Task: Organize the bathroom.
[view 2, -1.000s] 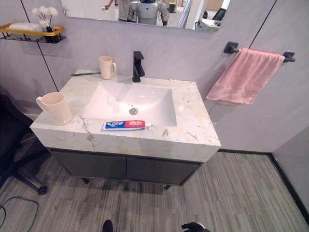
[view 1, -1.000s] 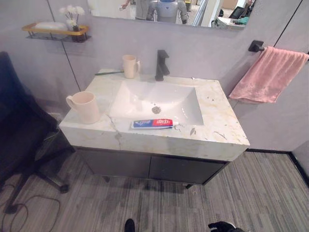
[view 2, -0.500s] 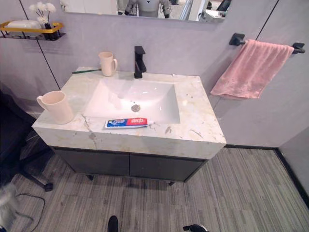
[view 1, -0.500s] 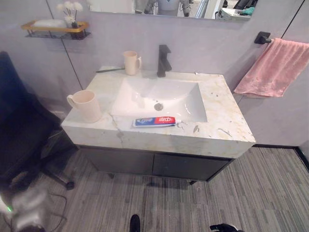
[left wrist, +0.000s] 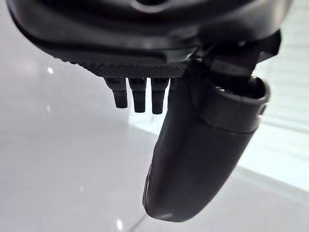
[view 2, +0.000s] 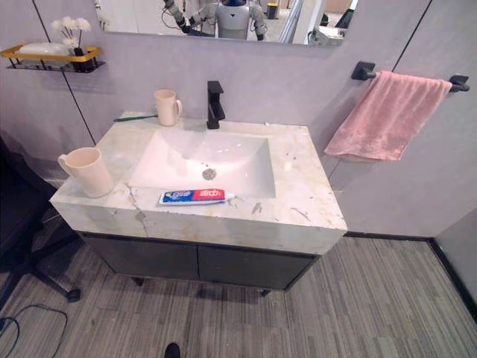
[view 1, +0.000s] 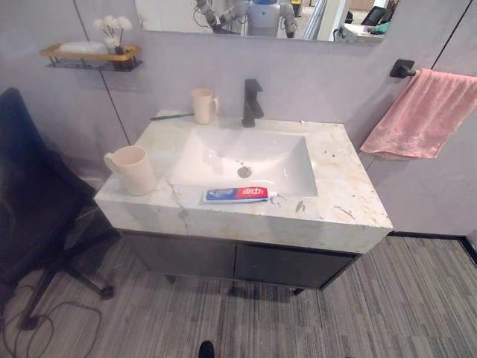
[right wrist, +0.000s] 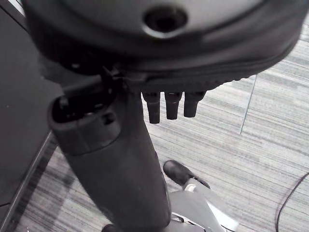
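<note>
Red, white and blue toothpaste tube (view 1: 237, 195) lies along the marble vanity top's (view 1: 350, 194) front edge, print unreadable. Left hand (left wrist: 193, 145) is raised and right hand (right wrist: 116, 159) hangs, both released, fingers straight, grasping nothing.

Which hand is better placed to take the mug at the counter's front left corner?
Probably left: the mug stands on the robot's left side. The left hand is open and empty; the right hand is open too, over the floor.
</note>
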You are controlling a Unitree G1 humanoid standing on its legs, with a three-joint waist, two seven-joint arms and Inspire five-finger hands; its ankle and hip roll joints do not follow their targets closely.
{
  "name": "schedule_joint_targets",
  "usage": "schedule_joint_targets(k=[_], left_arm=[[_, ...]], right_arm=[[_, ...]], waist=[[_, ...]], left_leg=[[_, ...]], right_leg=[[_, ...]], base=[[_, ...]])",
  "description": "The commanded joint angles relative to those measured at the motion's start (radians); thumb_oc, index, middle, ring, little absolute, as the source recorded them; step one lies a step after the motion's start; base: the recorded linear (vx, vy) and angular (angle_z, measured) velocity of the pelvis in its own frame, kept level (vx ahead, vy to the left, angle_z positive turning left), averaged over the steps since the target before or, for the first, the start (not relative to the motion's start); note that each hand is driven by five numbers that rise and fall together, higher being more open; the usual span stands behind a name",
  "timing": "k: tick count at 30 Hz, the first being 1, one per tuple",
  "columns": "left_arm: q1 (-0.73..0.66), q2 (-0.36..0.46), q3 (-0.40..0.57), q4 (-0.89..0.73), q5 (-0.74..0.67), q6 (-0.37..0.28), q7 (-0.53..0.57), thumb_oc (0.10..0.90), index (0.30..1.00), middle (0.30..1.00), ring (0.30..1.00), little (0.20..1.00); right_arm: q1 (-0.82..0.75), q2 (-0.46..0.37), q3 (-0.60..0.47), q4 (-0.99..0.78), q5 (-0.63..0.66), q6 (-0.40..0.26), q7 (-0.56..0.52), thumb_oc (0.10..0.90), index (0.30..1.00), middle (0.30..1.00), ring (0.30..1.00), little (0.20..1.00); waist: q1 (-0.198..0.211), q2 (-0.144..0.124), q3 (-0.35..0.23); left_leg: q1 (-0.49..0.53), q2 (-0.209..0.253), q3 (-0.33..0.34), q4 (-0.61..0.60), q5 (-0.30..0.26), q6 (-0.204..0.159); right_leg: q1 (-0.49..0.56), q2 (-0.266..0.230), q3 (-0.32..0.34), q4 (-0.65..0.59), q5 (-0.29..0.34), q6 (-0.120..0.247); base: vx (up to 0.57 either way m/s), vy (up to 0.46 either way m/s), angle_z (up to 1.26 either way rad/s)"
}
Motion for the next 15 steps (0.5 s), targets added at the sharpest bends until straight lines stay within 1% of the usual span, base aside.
schedule_joint_targets(k=[1,2,3,4,5,6,7,8,9,10,11,13,14,15], left_arm=[[-0.129,0.172,-0.108,0.019,0.072,0.002,-0.299,0.800,0.900,0.900,0.900,0.900],[-0.171,0.193,-0.153,0.022,0.078,0.006,-0.392,0.800,0.900,0.900,0.900,0.900],[-0.193,0.208,-0.182,0.011,0.068,0.008,-0.435,0.800,0.900,0.900,0.900,0.900],[-0.256,0.225,-0.250,0.002,0.057,-0.002,-0.497,0.800,0.900,0.900,0.900,0.900],[-0.282,0.235,-0.274,0.002,0.052,0.008,-0.551,0.800,0.900,0.900,0.900,0.900],[-0.354,0.248,-0.361,-0.002,0.042,0.004,-0.614,0.800,0.900,0.900,0.900,0.900],[-0.395,0.249,-0.408,0.004,0.055,0.001,-0.647,0.800,0.900,0.900,0.900,0.900],[-0.416,0.252,-0.431,0.009,0.058,0.005,-0.668,0.800,0.900,0.900,0.900,0.900],[-0.486,0.268,-0.513,0.025,0.031,-0.004,-0.720,0.800,0.900,0.900,0.900,0.900],[-0.511,0.266,-0.541,0.031,0.032,-0.004,-0.746,0.800,0.900,0.900,0.900,0.900],[-0.576,0.272,-0.617,0.052,0.034,-0.008,-0.801,0.800,0.900,0.900,0.900,0.900],[-0.625,0.273,-0.672,0.071,0.017,-0.011,-0.832,0.800,0.900,0.900,0.900,0.900],[-0.669,0.276,-0.724,0.093,0.033,-0.007,-0.905,0.800,0.900,0.900,0.900,0.900],[-0.697,0.277,-0.757,0.104,0.033,0.000,-0.945,0.800,0.900,0.900,0.900,0.900]], right_arm=[[-0.034,-0.041,0.033,0.048,0.017,0.071,0.043,0.800,0.900,0.900,0.900,0.900],[-0.042,-0.039,0.030,0.065,0.014,0.089,0.052,0.800,0.900,0.900,0.900,0.900],[-0.046,-0.040,0.030,0.080,0.018,0.101,0.060,0.800,0.900,0.900,0.900,0.900],[-0.053,-0.038,0.030,0.093,0.027,0.119,0.073,0.800,0.900,0.900,0.900,0.900],[-0.055,-0.038,0.029,0.102,0.022,0.122,0.078,0.800,0.900,0.900,0.900,0.900],[-0.061,-0.038,0.030,0.118,0.016,0.125,0.088,0.800,0.900,0.900,0.900,0.900],[-0.063,-0.036,0.028,0.122,0.015,0.126,0.093,0.800,0.900,0.900,0.900,0.900],[-0.065,-0.035,0.029,0.124,0.013,0.130,0.095,0.800,0.900,0.900,0.900,0.900],[-0.070,-0.031,0.033,0.135,0.008,0.131,0.100,0.800,0.900,0.900,0.900,0.900],[-0.072,-0.033,0.038,0.135,0.010,0.132,0.103,0.800,0.900,0.900,0.900,0.900],[-0.074,-0.031,0.042,0.134,0.002,0.138,0.109,0.800,0.900,0.900,0.900,0.900],[-0.073,-0.029,0.045,0.135,-0.006,0.141,0.114,0.800,0.900,0.900,0.900,0.900],[-0.072,-0.029,0.049,0.138,-0.016,0.140,0.118,0.800,0.900,0.900,0.900,0.900],[-0.071,-0.027,0.050,0.140,-0.021,0.142,0.118,0.800,0.900,0.900,0.900,0.900]], waist=[[-0.025,0.047,-0.048],[-0.024,0.051,-0.050],[-0.026,0.054,-0.051],[-0.024,0.056,-0.052],[-0.025,0.060,-0.053],[-0.028,0.066,-0.054],[-0.025,0.066,-0.055],[-0.025,0.068,-0.055],[-0.029,0.074,-0.056],[-0.031,0.077,-0.057],[-0.032,0.082,-0.058],[-0.032,0.084,-0.057],[-0.036,0.089,-0.055],[-0.037,0.091,-0.054]], left_leg=[[0.050,-0.013,-0.016,0.116,-0.207,0.012],[0.051,-0.013,-0.016,0.117,-0.209,0.010],[0.053,-0.012,-0.013,0.116,-0.211,0.010],[0.056,-0.009,-0.010,0.113,-0.210,0.010],[0.056,-0.009,-0.010,0.113,-0.211,0.010],[0.059,-0.008,-0.008,0.110,-0.212,0.010],[0.060,-0.008,-0.008,0.109,-0.212,0.010],[0.061,-0.007,-0.007,0.108,-0.212,0.010],[0.064,-0.006,-0.002,0.106,-0.210,0.010],[0.063,-0.006,-0.003,0.104,-0.208,0.011],[0.061,-0.006,-0.002,0.101,-0.206,0.010],[0.060,-0.007,-0.001,0.101,-0.206,0.011],[0.059,-0.008,0.000,0.100,-0.204,0.011],[0.058,-0.008,0.001,0.099,-0.203,0.011]], right_leg=[[-0.093,0.014,0.043,0.076,0.006,0.034],[-0.092,0.013,0.045,0.076,0.005,0.036],[-0.091,0.015,0.046,0.075,0.004,0.038],[-0.090,0.015,0.048,0.074,0.005,0.041],[-0.090,0.015,0.049,0.075,0.005,0.043],[-0.091,0.015,0.053,0.077,0.004,0.047],[-0.091,0.015,0.054,0.076,0.005,0.048],[-0.092,0.015,0.054,0.077,0.006,0.049],[-0.094,0.014,0.054,0.081,0.006,0.054],[-0.096,0.014,0.056,0.081,0.008,0.055],[-0.101,0.014,0.058,0.082,0.010,0.058],[-0.104,0.014,0.058,0.083,0.011,0.059],[-0.108,0.013,0.059,0.085,0.012,0.061],[-0.110,0.013,0.060,0.086,0.013,0.062]], base=[[0.00,0.000,0.00],[-0.01,-0.008,-0.04],[-0.02,-0.016,-0.05],[-0.02,-0.018,-0.05],[-0.03,-0.019,-0.05],[-0.03,-0.013,-0.09],[-0.03,-0.007,-0.09],[-0.03,0.002,-0.10],[-0.03,0.007,-0.07],[-0.06,0.012,-0.06],[-0.05,0.010,-0.04],[-0.05,0.015,-0.04],[-0.07,0.029,-0.08],[-0.07,0.033,-0.07]])
